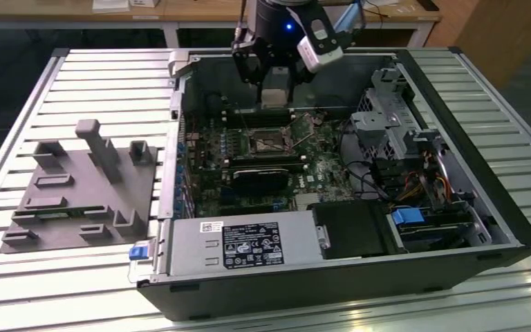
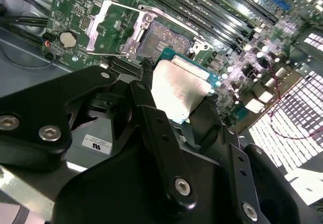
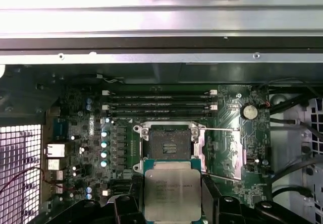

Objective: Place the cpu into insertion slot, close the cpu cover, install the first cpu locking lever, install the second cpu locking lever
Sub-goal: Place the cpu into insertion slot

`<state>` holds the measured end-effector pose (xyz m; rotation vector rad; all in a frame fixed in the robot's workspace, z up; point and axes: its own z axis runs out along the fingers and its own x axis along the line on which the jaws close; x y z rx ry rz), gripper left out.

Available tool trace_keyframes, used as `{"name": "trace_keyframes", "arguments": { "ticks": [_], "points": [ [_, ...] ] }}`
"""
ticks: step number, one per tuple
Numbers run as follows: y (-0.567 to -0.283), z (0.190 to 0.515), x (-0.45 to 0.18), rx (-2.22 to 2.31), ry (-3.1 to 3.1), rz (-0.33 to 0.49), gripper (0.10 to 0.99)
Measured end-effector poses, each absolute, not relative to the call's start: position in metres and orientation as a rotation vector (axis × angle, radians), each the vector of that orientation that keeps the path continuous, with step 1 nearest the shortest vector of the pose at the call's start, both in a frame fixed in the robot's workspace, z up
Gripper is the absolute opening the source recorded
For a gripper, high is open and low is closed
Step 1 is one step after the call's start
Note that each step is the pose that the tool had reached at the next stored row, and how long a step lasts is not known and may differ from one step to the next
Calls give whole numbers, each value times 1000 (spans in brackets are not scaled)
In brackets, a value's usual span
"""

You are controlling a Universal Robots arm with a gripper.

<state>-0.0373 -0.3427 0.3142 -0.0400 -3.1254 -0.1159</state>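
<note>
My gripper [image 3: 171, 196] is shut on the cpu [image 3: 172, 192], a flat square chip with a silvery top, its black fingers [image 3: 132, 204] pressing on two opposite edges. In both wrist views the cpu [image 2: 179, 88] hangs above the board, off to one side of the insertion slot [image 3: 169, 143], not touching it. That dark square socket [image 2: 164, 36] lies uncovered. The cpu cover [image 3: 222, 151] is flipped open beside it, and a thin lever rod [image 3: 224, 129] stands raised. In the exterior view the gripper [image 1: 275, 100] hovers inside the open computer case, just behind the insertion slot [image 1: 267, 142].
Long black memory slots [image 3: 159, 100] run between the socket and the case wall. A black oblong heatsink [image 1: 256, 180], the power supply [image 1: 247, 242] and a drive cage [image 1: 395, 124] with cables fill the case. A grey fixture block [image 1: 81, 187] sits on the slatted table at the exterior view's left.
</note>
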Motion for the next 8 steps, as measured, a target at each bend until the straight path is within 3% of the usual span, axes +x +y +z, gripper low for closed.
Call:
{"name": "trace_keyframes", "arguments": {
  "ticks": [8],
  "points": [
    [-340, 300, -37, -40, -3125, -116, 537]
  ]
}}
